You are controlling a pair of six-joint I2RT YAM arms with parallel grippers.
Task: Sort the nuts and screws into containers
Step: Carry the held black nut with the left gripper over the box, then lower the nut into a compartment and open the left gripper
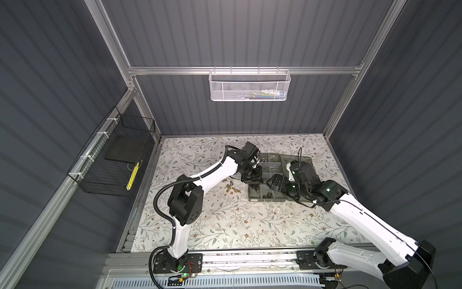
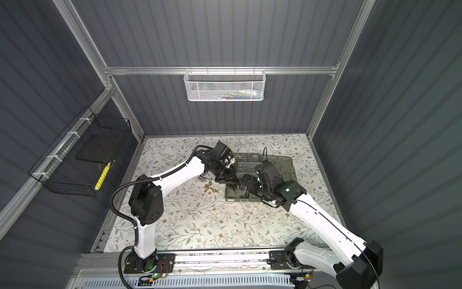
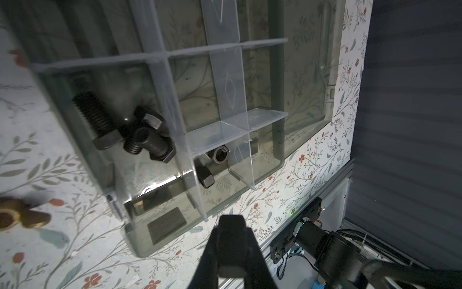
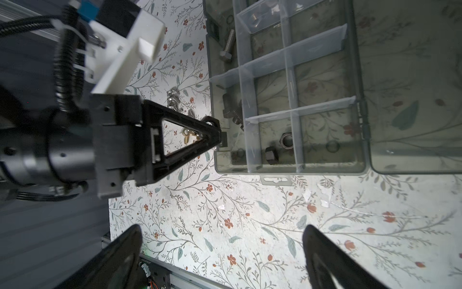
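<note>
- At the centre of both top views, on the floral worktop (image 1: 225, 225), the organiser box (image 1: 265, 200) lies open, its lid folded out to the right.
- The left gripper (image 1: 255, 179) hangs at the box's left edge with its jaws closed. Whether a small piece is pinched between them cannot be told.
- The right gripper (image 4: 222, 252) hovers over bare worktop beside the box's near wall, jaws spread wide and holding nothing.
- Sorted: black bolts (image 3: 135, 135) share a corner compartment, and black nuts (image 3: 220, 154) lie in the one beside it. A silver bolt (image 4: 228, 45) lies farther along the bolts' row.
- Unsorted: a brass wing nut (image 3: 20, 216) and silver nuts (image 4: 173, 98) lie loose on the worktop, just left of the box in both top views.
- Judgement: the step in hand is a drop or a pick at that left edge.
- For a drop, centre the tips over the matching compartment, clear of the dividers, and release low so nothing bounces across.
- For a pick, take one piece only.
- Keep the right arm clear of the left.
</note>
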